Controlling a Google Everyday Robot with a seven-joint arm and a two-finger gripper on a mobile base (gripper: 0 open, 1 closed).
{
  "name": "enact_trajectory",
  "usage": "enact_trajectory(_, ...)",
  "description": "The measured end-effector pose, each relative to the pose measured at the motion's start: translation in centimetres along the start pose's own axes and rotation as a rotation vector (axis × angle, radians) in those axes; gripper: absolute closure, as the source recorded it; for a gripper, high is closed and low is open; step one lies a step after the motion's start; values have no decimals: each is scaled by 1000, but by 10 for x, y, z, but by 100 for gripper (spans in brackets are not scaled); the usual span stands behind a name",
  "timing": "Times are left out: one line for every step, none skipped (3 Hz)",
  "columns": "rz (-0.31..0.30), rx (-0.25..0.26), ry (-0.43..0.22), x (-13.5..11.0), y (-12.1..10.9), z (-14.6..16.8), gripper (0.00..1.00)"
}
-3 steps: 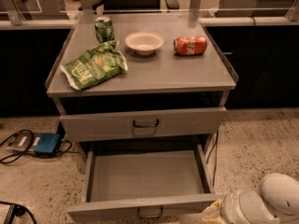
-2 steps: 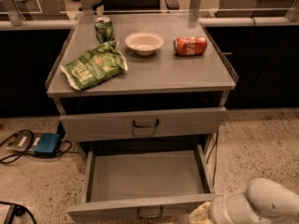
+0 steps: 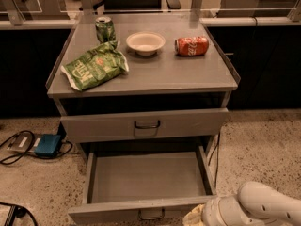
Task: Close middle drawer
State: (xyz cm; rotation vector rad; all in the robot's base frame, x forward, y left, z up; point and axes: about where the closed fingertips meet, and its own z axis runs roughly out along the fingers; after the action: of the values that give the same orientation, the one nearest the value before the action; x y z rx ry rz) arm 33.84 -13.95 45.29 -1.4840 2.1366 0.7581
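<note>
Gripper at the open middle drawer's front

The gripper is low, just beside the right end of the middle drawer's front panel; it is partly open. The drawer stands pulled far out. Above and beyond it, the tabletop carries a chip bag, bowl, red can and green can.

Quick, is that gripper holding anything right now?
Gripper: low right, by the open middle drawer's front; partly open, holding nothing.

The middle drawer stands open — hand at its front right corner.
</note>
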Motion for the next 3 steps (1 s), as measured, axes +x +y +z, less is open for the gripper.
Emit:
enact_trajectory(0, 0, 0, 0, 0, 0, 50)
enact_trajectory(-4, -4, -9, -2, 4, -1, 27)
enact_trajectory(-14, -13, 0, -6, -17, 19, 4)
